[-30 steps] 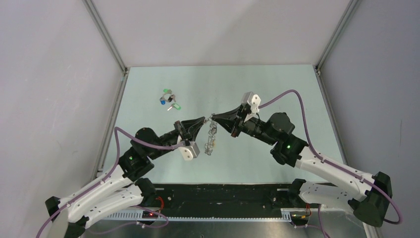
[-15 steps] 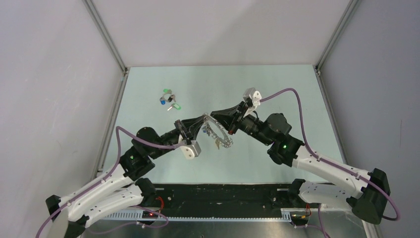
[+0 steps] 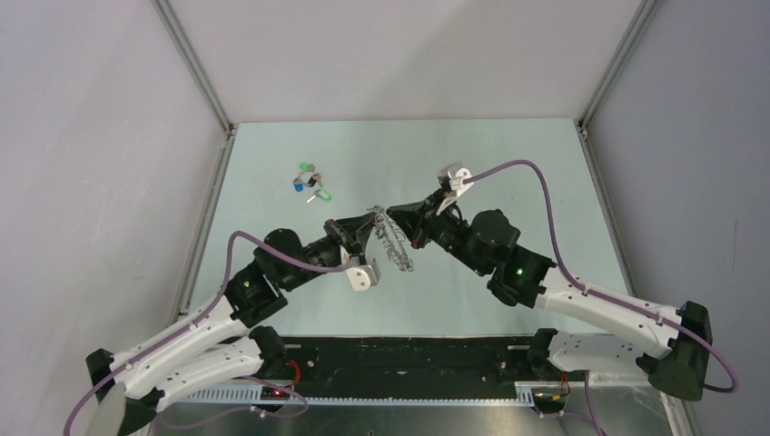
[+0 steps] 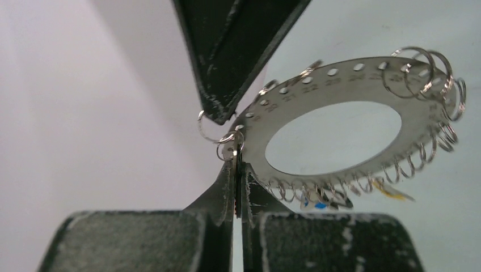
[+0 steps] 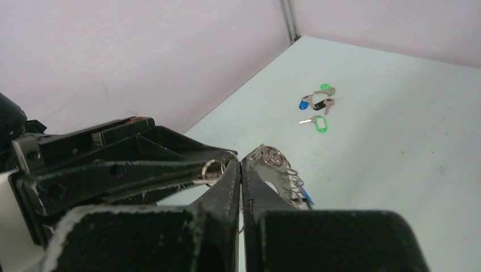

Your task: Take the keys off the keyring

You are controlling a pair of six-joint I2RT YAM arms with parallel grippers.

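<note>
Keyring [image 4: 351, 85] is in the air over the middle of the worktop [image 3: 508, 182], a bit left of centre. It's held by a key at one point of its rim, and the disc slopes down from there toward the near edge.

Two keys on it, a blue tag [image 4: 317, 205] and a yellow tag [image 4: 391, 191], hang from the low side of the rim, away from the pinch.

A small loop [image 4: 207, 127] sits at the held end, touching the right gripper [image 4: 218, 113] tip. That's the relation we work from: loop at the right tip, disc body running away from both tips.

Left gripper [image 4: 238, 170] is clamped on a key looped to the rim, jaws together. Right jaws are together too, and we can't tell whether they trap the loop or only touch it.

Loose keys [image 3: 310, 182] lie toward the far-left corner.
</note>
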